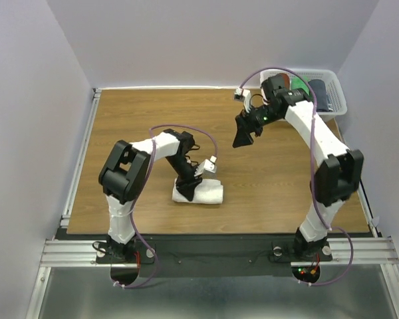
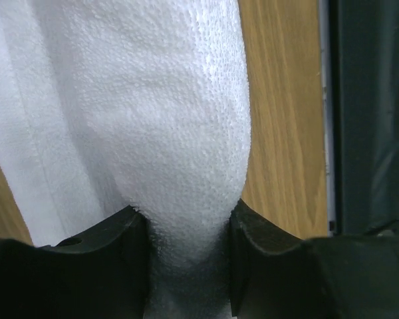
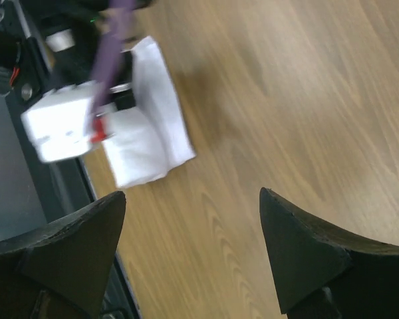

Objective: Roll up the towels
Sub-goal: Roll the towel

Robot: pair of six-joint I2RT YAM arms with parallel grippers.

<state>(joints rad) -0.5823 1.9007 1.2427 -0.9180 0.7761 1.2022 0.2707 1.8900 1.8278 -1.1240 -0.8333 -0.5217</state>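
The white towel (image 1: 201, 193) lies bunched into a thick, loose roll on the wooden desk (image 1: 139, 126), at about 6 o'clock from the desk's middle and near its front edge. The left claw (image 1: 186, 188) comes down on the roll's 9 o'clock end. In the left wrist view the left claw (image 2: 186, 266) stands about half closed, with a fat fold of the white towel (image 2: 166, 133) pinched between its two black fingers (image 2: 113, 266), cloth pressed against both. A flatter layer of the same towel spreads on the desk beside the fold.

The right claw (image 1: 243, 136) hangs in the air at about 1 o'clock from the roll, well apart from it. In the right wrist view the right claw (image 3: 193, 256) gapes wide with nothing between its fingers (image 3: 319, 266); bare wood shows below it.

At the desk's 1 o'clock corner sits a white basket (image 1: 338, 85). The dark slate towel (image 1: 321, 94) lies in it, beside a bit of green cloth (image 1: 298, 82).
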